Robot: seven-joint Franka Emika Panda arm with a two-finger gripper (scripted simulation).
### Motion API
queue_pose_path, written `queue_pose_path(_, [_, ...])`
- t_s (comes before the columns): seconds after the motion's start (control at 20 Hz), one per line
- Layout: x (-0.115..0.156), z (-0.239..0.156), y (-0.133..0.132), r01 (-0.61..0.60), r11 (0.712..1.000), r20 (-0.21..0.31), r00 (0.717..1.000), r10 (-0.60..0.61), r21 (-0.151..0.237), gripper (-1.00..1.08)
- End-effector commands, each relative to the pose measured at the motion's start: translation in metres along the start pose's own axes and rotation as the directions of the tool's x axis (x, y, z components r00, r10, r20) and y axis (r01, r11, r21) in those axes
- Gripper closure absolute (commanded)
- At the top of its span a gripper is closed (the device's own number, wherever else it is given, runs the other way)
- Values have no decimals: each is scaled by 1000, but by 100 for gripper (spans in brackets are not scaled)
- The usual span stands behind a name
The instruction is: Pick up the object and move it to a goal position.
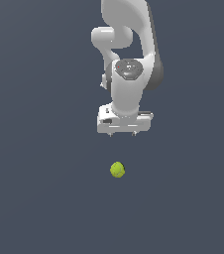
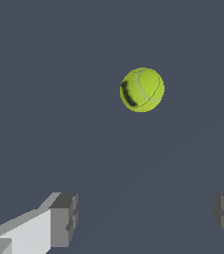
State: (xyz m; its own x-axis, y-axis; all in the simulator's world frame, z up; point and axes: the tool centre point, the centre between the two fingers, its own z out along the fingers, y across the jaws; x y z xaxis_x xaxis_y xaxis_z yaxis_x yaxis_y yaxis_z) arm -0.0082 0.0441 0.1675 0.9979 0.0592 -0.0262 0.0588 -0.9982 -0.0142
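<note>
A small yellow-green tennis ball (image 1: 117,169) with pale curved seams lies on the dark grey-blue floor, in front of the arm in the exterior view. It also shows in the wrist view (image 2: 142,90), with a dark patch on one side. My white gripper (image 1: 122,134) hangs above the floor, behind the ball and apart from it. In the wrist view my gripper (image 2: 146,218) is open and empty, with its grey fingertips (image 2: 64,218) set wide apart. The ball lies ahead of the gap between them, not between them.
The white arm (image 1: 129,54) rises behind the gripper toward the top of the exterior view. The flat dark grey-blue floor (image 1: 39,188) fills both views. No goal marker shows.
</note>
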Motion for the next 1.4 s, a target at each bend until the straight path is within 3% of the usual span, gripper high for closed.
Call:
queue_pose_path(0.0, [-1,0,-4,0,1000,5,1000,0,3,-92])
queue_pose_path(0.6, [13,7,0,-23,1000,0,1000,23,2,-92])
queue_pose_path(1.35, [79,52,18,-142,990,-20,990,142,-5,-92])
